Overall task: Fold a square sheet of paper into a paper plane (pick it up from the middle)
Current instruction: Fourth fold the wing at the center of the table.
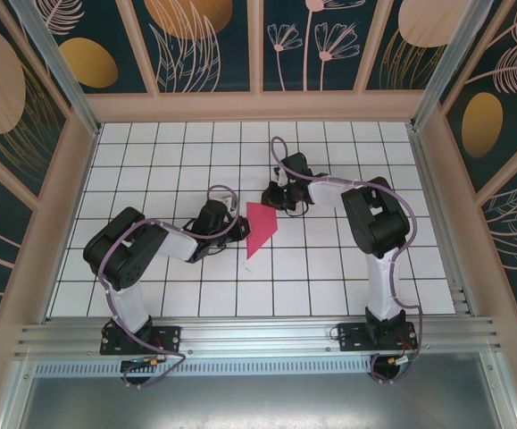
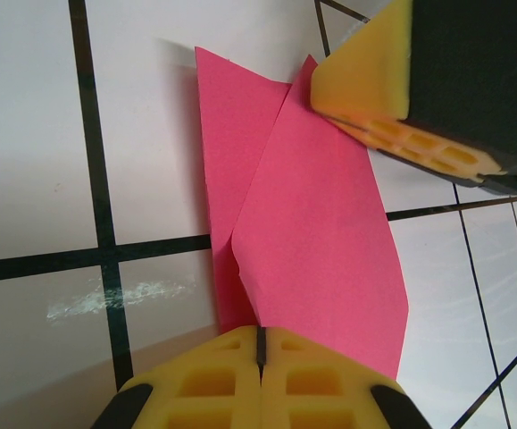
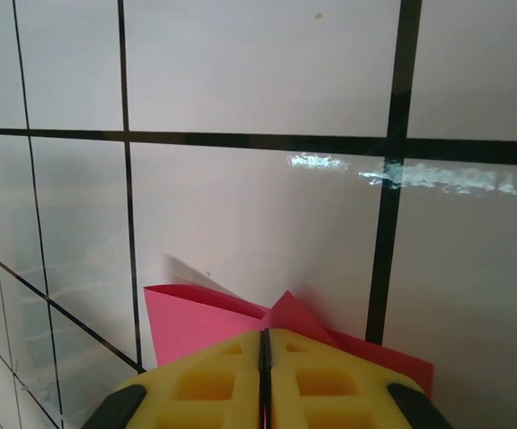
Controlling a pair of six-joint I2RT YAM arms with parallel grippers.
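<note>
Pink paper (image 2: 321,232) lies mid-fold, with your closed left gripper (image 2: 260,353) pressing at 9 o'clock and your nearly closed right gripper (image 2: 365,125) at 1; next probably calls for flattening the crease.

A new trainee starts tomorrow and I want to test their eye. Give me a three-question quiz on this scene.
1. Which is shut on the pink paper? A) left gripper only B) right gripper only C) both
2. True or false: the paper is a flat, unfolded square.
3. What marks the white table?
Key: 1 A; 2 false; 3 black grid lines.
</note>
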